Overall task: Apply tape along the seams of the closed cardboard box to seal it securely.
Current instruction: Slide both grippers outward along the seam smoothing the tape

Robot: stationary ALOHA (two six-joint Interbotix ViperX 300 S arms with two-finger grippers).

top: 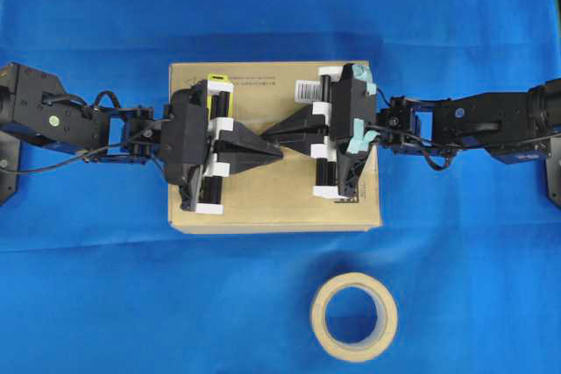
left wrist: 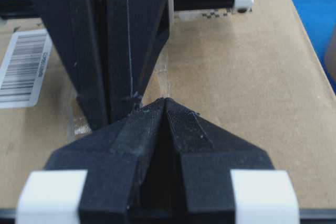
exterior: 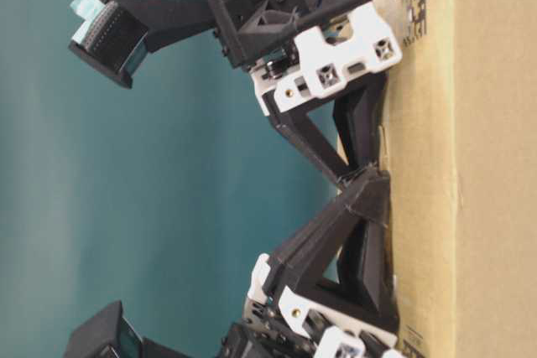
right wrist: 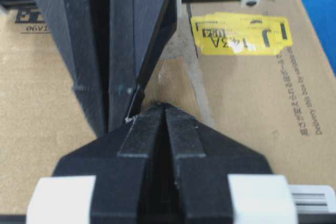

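Seam (right wrist: 202, 95) mostly hidden under both end effectors; box (exterior: 495, 165) cut off at right edge; sticker print (right wrist: 239, 40) illegible.

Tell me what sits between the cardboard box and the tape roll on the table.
Nothing: in the overhead view only bare blue cloth separates the cardboard box from the tape roll in front of it.

A bright blue cloth (top: 88, 286) covers the whole work surface, lightly creased. In the lower right of the overhead frame a round beige roll of tape (top: 354, 316) lies flat on the cloth, its open centre showing blue. The table-level view has a plain teal backdrop (exterior: 126, 199).
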